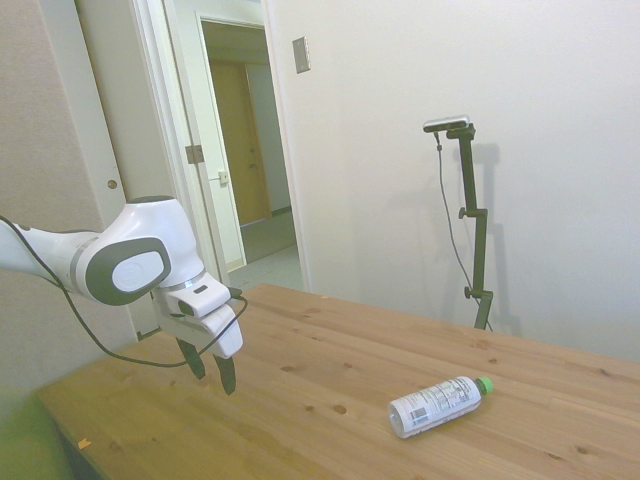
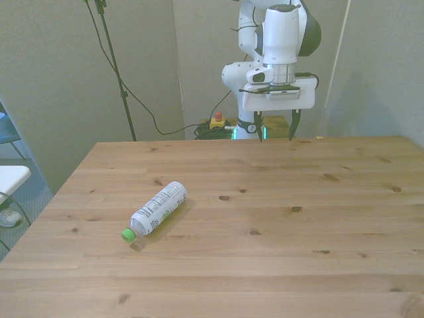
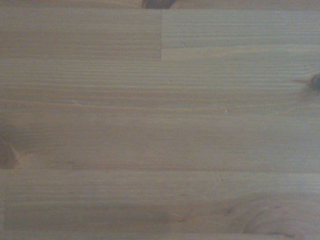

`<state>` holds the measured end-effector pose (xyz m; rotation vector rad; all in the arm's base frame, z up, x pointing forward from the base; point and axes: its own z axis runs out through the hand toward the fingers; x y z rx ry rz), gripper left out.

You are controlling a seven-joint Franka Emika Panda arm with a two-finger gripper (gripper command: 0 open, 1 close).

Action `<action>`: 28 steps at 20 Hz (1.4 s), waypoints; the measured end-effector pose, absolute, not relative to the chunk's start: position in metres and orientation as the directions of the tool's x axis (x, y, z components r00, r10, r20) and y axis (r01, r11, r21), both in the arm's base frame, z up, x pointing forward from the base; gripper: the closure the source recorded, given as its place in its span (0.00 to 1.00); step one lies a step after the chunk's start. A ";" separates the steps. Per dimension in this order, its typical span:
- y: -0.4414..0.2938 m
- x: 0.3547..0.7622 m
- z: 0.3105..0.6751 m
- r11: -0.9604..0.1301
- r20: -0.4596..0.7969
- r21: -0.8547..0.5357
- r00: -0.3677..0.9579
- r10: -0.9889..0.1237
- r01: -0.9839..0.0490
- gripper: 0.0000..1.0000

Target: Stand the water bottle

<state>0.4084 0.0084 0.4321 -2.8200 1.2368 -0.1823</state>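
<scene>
The water bottle (image 1: pixel 438 403) (image 2: pixel 158 208) lies on its side on the wooden table (image 1: pixel 320 370) (image 2: pixel 278 218), clear with a white printed label and a green cap. In the front view it sits left of the middle, cap toward the near left. My gripper (image 1: pixel 213 369) (image 2: pixel 274 129) hangs open above the table's far edge, well away from the bottle, with nothing between its dark fingers. The wrist view holds only bare wood planks (image 3: pixel 160 120); the bottle is out of that view.
A white wall runs behind the table in the side view, with an open doorway (image 1: pixel 245 140) beyond the arm. Cables and a red button box (image 2: pixel 216 122) lie on my wooden stand behind the table. A white chair edge (image 2: pixel 10 179) shows at the front view's left.
</scene>
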 end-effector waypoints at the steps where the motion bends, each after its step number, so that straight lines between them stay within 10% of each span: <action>1: 0.008 0.409 0.432 -0.678 0.086 -0.100 0.672 -0.735 -0.728 0.00; 16: -0.132 0.507 0.506 -0.509 0.205 -0.204 0.472 -0.857 -0.836 0.00; 28: -0.282 0.626 0.471 -0.358 0.256 -0.221 0.300 -0.919 -0.907 0.00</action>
